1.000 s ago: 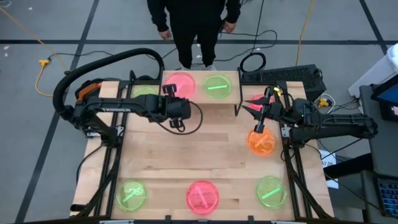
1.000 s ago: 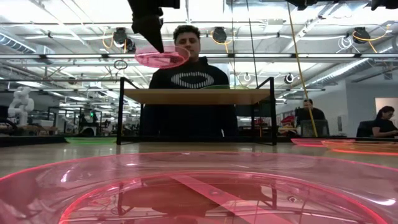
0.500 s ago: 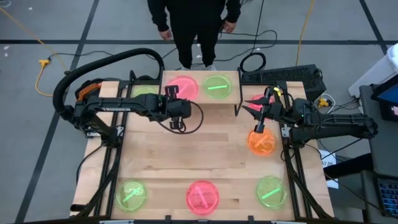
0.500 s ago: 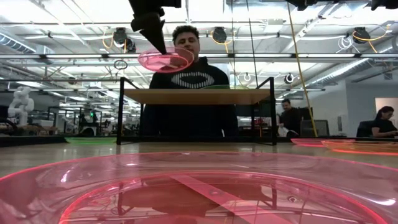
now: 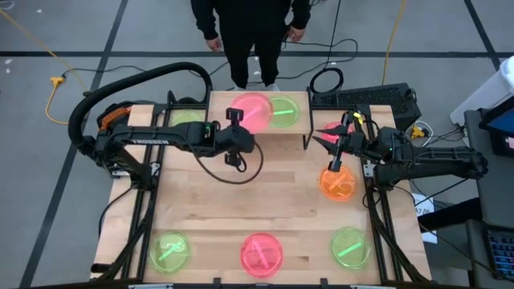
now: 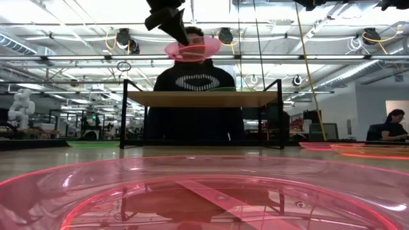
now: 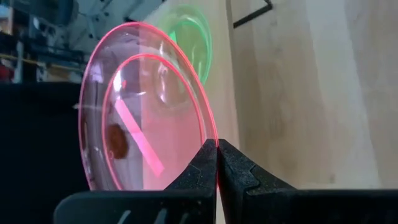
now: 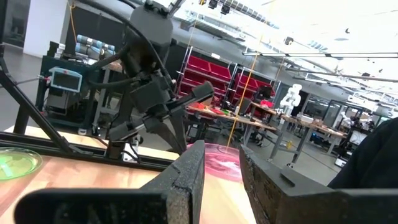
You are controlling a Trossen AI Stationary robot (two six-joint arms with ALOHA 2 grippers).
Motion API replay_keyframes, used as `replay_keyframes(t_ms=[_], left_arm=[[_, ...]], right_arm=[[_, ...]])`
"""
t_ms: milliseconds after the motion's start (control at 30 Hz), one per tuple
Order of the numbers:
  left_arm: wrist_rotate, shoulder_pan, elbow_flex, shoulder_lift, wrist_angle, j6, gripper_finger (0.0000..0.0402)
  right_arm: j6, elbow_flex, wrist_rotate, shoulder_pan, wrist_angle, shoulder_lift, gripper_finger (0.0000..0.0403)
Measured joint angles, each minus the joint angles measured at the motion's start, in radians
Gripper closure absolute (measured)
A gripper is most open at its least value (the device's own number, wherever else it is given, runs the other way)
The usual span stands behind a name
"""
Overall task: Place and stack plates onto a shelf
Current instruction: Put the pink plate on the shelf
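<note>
My left gripper (image 5: 241, 124) (image 7: 217, 149) is shut on a pink plate (image 5: 252, 110) (image 6: 192, 48) that hangs above the shelf (image 5: 301, 103) (image 6: 201, 98). In the high view the pink plate overlaps a green plate (image 5: 283, 111) lying on the shelf. Another green plate (image 5: 186, 117) lies at the shelf's left end, partly under my arm. My right gripper (image 5: 331, 138) (image 8: 221, 171) waits open off the shelf's right end, above a second pink plate (image 5: 333, 128) (image 8: 219, 160). My left gripper pinches the pink plate's rim (image 7: 215, 144) between its two fingertips, on the side of the plate nearest the arm. The fingers come from the table's left, slanting down. The plate is lifted clear of the shelf and tilted.
On the table lie an orange plate (image 5: 337, 183), green plates (image 5: 169, 251) (image 5: 350, 246) and a pink plate (image 5: 262, 254) along the near edge. A person (image 5: 249, 32) stands right behind the shelf. The table's middle is bare wood.
My left gripper has gone toward the table's right edge and a little up, rolling at the wrist. The pink plate went with it, from over the shelf's left part to partly over the green plate, and has tipped from nearly level to tilted.
</note>
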Motion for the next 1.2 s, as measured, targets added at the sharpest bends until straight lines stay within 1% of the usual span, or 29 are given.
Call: replay_keyframes(t_ms=[167, 233, 433, 533, 667, 833, 1000, 1200], left_arm=[[-0.001, 0.050, 0.000, 0.000, -0.083, -0.064, 0.0402], [0.014, 0.076, 0.000, 0.000, -0.103, -0.080, 0.0401], [0.047, 0.138, -0.035, 0.002, -0.113, -0.094, 0.0401], [0.082, 0.163, -0.074, 0.001, -0.080, -0.081, 0.0401], [0.084, 0.188, -0.151, 0.002, -0.026, -0.064, 0.0402], [0.085, 0.216, -0.213, 0.002, 0.012, -0.054, 0.0401], [0.086, 0.218, -0.228, 0.002, 0.027, -0.043, 0.0401], [0.133, 0.203, -0.229, 0.002, 0.078, -0.009, 0.0390]], right_arm=[[-0.011, 0.000, 0.000, 0.000, 0.008, 0.000, 0.0316], [-0.011, 0.000, 0.000, 0.000, 0.008, 0.000, 0.0316], [-0.006, 0.000, 0.000, 0.000, 0.006, 0.000, 0.0316], [-0.005, 0.000, 0.000, 0.000, 0.002, 0.000, 0.0316], [-0.004, 0.000, 0.000, 0.000, 0.002, 0.000, 0.0316], [-0.002, 0.000, 0.000, 0.000, 0.000, 0.001, 0.0316], [0.000, 0.000, 0.000, 0.000, -0.001, 0.001, 0.0316], [0.000, 0.000, 0.000, 0.000, -0.007, 0.002, 0.0316]])
